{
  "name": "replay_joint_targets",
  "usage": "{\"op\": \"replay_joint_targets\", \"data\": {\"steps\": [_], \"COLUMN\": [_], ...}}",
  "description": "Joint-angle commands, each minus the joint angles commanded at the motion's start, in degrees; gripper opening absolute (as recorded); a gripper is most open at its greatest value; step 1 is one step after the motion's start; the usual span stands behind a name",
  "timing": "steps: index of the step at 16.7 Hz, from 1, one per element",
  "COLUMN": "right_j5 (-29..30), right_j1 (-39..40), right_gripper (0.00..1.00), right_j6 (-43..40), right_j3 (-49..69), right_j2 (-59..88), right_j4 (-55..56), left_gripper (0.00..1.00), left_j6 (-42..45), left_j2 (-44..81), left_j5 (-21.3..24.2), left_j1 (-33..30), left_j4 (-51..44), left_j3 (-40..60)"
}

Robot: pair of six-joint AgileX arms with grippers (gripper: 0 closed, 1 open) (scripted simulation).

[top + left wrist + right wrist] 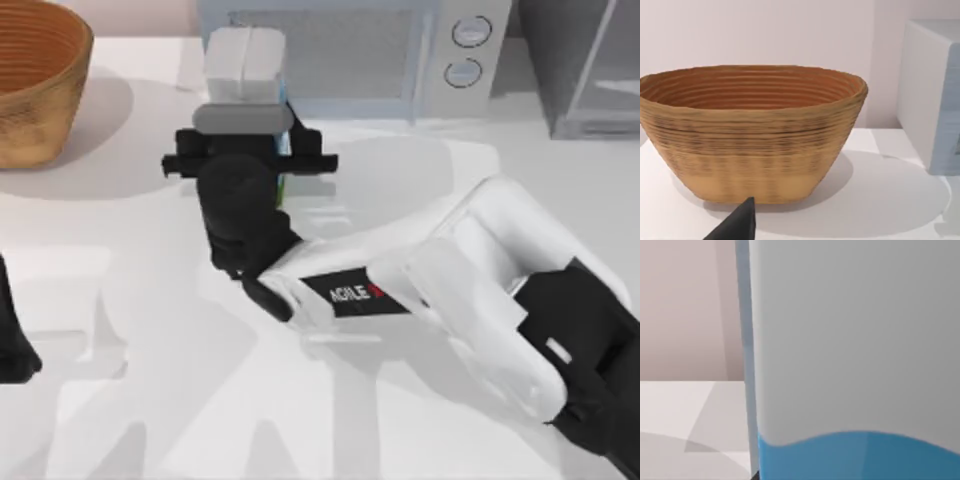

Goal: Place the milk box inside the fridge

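Note:
The milk box (245, 62) stands upright near the table's back, just in front of the microwave, showing its white gabled top with slivers of blue and green lower down. My right gripper (248, 140) is right up against it from the near side, at mid height. In the right wrist view the milk box (855, 365) is very close, white above and blue below. The fridge (590, 70), pale grey with a darker grey framed door, stands at the back right corner. My left gripper (12, 345) is parked at the left edge.
A pale blue-grey microwave (370, 50) with two round dials stands at the back centre, between the milk box and the fridge. A woven basket (35, 80) (752, 130) sits at the back left. My right arm (470, 300) stretches across the table's right half.

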Motion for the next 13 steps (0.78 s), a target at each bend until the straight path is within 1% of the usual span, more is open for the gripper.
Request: {"op": "replay_joint_targets", "data": {"steps": [1, 10, 13], "right_j5": [0.0, 0.0, 0.0], "right_j1": [0.0, 0.3, 2.5], "right_gripper": [0.00, 0.00, 0.00], "right_j6": [0.0, 0.1, 0.8], "right_j3": [0.0, -0.1, 0.2], "right_j2": [0.0, -0.2, -3.2], "right_j4": [0.0, -0.1, -3.3], "left_gripper": [1.00, 1.00, 1.00], "left_j6": [0.0, 0.0, 0.0], "left_j2": [0.0, 0.0, 0.0], "left_j5": [0.0, 0.0, 0.0], "left_j1": [0.0, 0.0, 0.0], "left_j4": [0.0, 0.0, 0.0], "left_j3": [0.0, 0.0, 0.0]}}
